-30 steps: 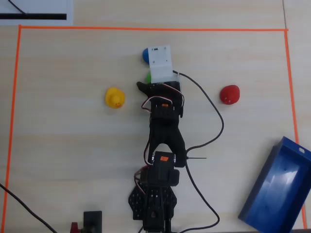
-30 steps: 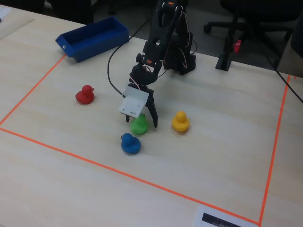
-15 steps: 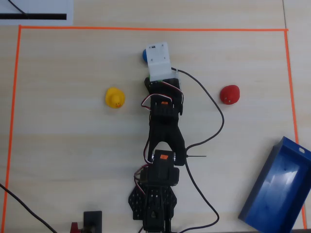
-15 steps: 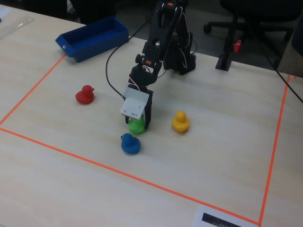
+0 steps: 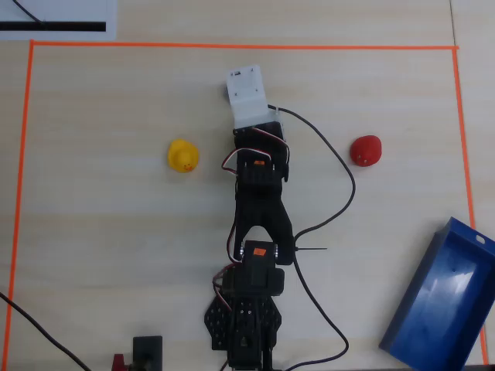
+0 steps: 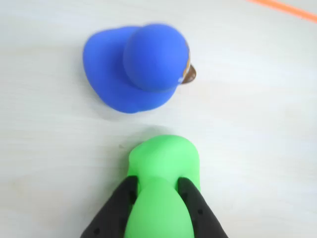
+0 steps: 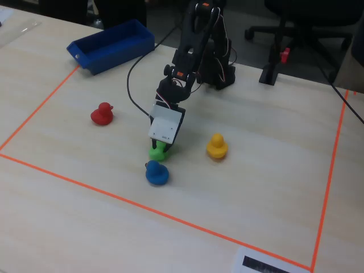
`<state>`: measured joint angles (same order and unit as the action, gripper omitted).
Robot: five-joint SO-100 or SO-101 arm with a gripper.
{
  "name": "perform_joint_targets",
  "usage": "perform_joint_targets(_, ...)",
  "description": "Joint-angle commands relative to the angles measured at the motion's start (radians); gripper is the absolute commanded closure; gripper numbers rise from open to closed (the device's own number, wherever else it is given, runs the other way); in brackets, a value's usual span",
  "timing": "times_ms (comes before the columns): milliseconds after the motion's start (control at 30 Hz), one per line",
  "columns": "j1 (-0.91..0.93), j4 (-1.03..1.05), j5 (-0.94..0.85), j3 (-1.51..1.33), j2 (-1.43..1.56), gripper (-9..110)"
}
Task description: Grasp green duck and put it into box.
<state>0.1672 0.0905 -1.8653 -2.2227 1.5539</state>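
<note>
The green duck (image 6: 163,158) sits between my gripper's (image 6: 157,183) two black fingers (image 6: 130,191), which press against both its sides. In the fixed view the green duck (image 7: 158,152) is at table level under the white wrist housing (image 7: 166,126); I cannot tell if it is lifted. In the overhead view the arm (image 5: 259,185) hides the duck. The blue box (image 5: 445,301) lies at the lower right of the overhead view, far from the gripper, and at the far left of the fixed view (image 7: 111,45).
A blue duck (image 6: 143,67) stands just ahead of the green one, close by (image 7: 156,173). A yellow duck (image 5: 183,155) and a red duck (image 5: 366,150) flank the arm. Orange tape (image 5: 232,46) marks the work area. A black cable (image 5: 332,162) trails beside the arm.
</note>
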Motion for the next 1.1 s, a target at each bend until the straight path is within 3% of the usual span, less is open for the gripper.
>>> perform_joint_targets(0,0.005,-0.014,-0.009,0.035,0.061,101)
perform_joint_targets(467,0.152,0.101,0.002,0.025,0.362,101)
perform_joint_targets(567,0.259,0.155,0.049,0.055,0.425,101)
perform_joint_targets(767,0.554,0.456,0.117,0.331,0.428,101)
perform_joint_targets(1067,0.956,0.591,0.138,0.643,0.295,101)
